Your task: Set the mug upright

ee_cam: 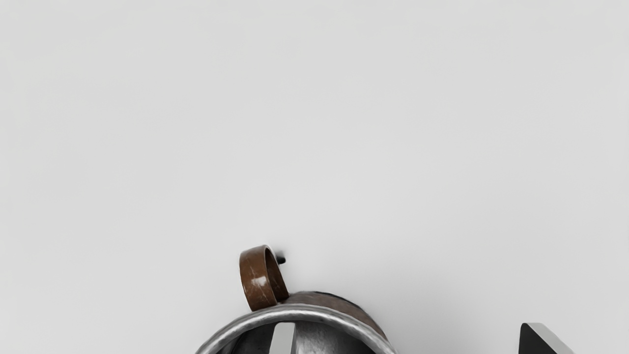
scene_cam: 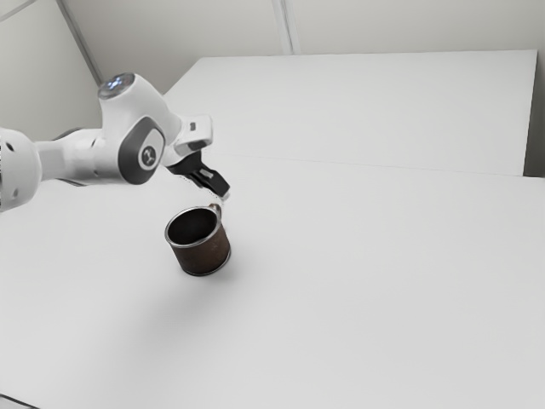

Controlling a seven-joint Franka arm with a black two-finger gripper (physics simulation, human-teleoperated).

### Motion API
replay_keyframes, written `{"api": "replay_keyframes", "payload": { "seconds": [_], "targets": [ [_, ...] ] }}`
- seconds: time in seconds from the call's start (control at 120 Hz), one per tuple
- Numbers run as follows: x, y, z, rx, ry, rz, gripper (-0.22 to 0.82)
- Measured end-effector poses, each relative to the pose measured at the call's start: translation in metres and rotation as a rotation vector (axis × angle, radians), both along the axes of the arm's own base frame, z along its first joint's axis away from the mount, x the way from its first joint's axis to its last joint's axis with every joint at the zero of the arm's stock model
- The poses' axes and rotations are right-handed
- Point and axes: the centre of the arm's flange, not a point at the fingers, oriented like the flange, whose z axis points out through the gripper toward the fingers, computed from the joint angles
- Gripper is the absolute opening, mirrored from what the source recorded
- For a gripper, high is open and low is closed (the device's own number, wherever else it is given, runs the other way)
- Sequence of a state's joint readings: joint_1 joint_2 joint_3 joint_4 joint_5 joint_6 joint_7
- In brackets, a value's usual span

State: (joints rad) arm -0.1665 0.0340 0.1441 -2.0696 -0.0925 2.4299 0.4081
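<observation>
1. Mug (scene_cam: 204, 257), brown, metal-rimmed: on the table (scene_cam: 383, 290), mouth up, apparently upright on its base, as the task wants. What brought it so: not determinable.
2. Gripper (scene_cam: 222, 192), black: near the mug's handle (ee_cam: 258, 280) in the exterior view; fingers wide apart, gripping nothing.
3. Finger, first (ee_cam: 283, 340): overlaps the mug's mouth in the wrist view. Inside or above: cannot tell. Probable hazard: sideways travel, catching the rim (ee_cam: 300, 310) and toppling the mug.
4. Finger, second (ee_cam: 544, 341): outside the mug, apart from its wall. Probable hazard: closing off-centre, dragging or tilting the mug.
5. Handle, looped: projects from the wall. Probable hazard: a low sweep hooking it, turning the mug.
6. Descent, if misjudged: fingertip pressing on the rim, base lifting opposite.
</observation>
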Motion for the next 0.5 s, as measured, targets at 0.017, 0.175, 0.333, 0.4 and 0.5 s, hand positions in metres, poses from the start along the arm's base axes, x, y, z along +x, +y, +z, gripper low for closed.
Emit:
{"api": "replay_keyframes", "payload": {
  "seconds": [0.017, 0.175, 0.333, 0.4, 0.5],
  "targets": [
    [0.008, 0.000, 0.007, 0.001, 0.000, -0.001, 0.50],
    [0.035, 0.014, 0.060, -0.001, 0.057, 0.015, 0.54],
    [0.022, 0.024, 0.112, -0.011, 0.132, 0.042, 0.57],
    [0.022, 0.023, 0.131, -0.006, 0.158, 0.044, 0.57],
    [0.017, 0.020, 0.143, -0.002, 0.205, 0.047, 0.58]
  ]
}}
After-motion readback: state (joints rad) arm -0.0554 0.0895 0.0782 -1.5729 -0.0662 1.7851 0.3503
